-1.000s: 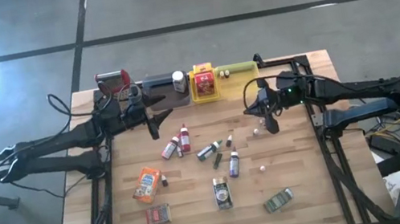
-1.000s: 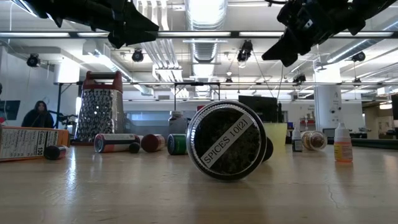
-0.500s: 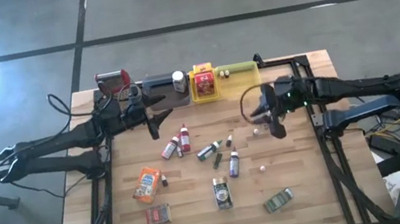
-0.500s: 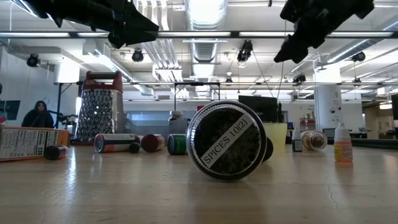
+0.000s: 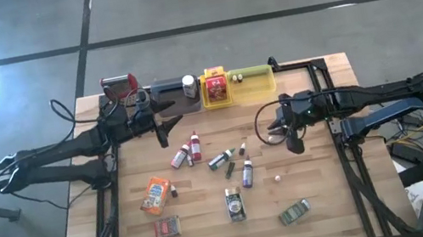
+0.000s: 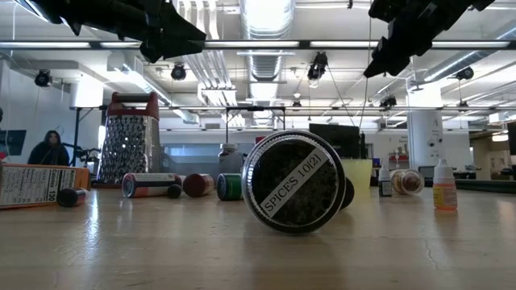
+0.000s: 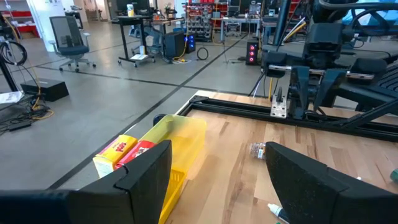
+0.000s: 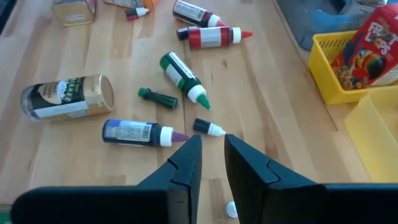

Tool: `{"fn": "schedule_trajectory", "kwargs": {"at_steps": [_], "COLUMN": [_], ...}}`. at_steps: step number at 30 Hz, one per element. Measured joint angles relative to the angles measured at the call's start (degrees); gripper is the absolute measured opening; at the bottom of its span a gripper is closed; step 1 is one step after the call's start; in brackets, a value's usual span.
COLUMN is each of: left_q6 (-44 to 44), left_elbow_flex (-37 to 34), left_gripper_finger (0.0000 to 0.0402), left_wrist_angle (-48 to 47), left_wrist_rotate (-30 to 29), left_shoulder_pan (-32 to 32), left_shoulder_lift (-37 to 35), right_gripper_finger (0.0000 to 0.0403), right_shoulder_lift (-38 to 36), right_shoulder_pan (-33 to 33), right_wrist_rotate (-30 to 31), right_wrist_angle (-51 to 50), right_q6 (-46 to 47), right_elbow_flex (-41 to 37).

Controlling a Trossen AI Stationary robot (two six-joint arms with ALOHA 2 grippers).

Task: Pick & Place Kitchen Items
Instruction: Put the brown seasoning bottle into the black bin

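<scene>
Fingers [image 8: 186, 163] of the right gripper [image 8: 210, 138] stand only narrowly apart w/ nothing between them. It hangs above the boards, off to the side of the yellow plastic tray [image 5: 219, 103] that holds a red box. The left gripper [image 7: 217, 149] waits on the other side of that tray, fingers wide, also empty. The kitchen items lie scattered in front of the yellow tray, with the red box in it. Nearest the right fingers is a tiny dark-capped dropper bottle w/ white tip [image 8: 208, 128]. Just beside it lie a blue-labelled bottle w/ purple neck [image 8: 134, 132] and a green-banded bottle w/ green nozzle [image 8: 180, 76]. Farther from the tray are a gold-and-black tin on its side [image 8: 65, 98] and an orange packet [image 5: 155, 194]. Handling, as a guess: the bottles look light, stiff and smooth plastic. Lying flat they'll prob. roll or skid, so the grip should go across the body mid-length, not at the tapering tip. The tin likely needs wider jaws, taken across its round wall. The packet looks soft, so best pinched at an edge. The pale wood-plank table [image 5: 339, 209] is flat and bare-grained, w/ a black frame rail along the side. Beyond it is an open workshop w/ grey concrete floor, desks, chairs and ceiling strip lights.
</scene>
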Motion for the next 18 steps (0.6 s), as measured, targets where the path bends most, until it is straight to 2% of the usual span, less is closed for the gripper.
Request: {"fn": "schedule_trajectory", "kwargs": {"at_steps": [6, 18], "left_q6": [0.01, 0.01], "left_elbow_flex": [0.00, 0.00], "left_gripper_finger": [0.0264, 0.0264], "left_wrist_angle": [0.00, 0.00], "left_wrist_rotate": [0.01, 0.02], "left_shoulder_pan": [-0.01, 0.01], "left_shoulder_lift": [0.00, 0.01], "right_gripper_finger": [0.0061, 0.0104], "right_shoulder_lift": [0.21, 0.66], "right_shoulder_pan": [0.01, 0.14], "right_wrist_rotate": [-0.02, -0.32], "right_wrist_angle": [2.32, 5.33], "right_q6": [-0.07, 1.44], "right_elbow_flex": [0.02, 0.11]}}
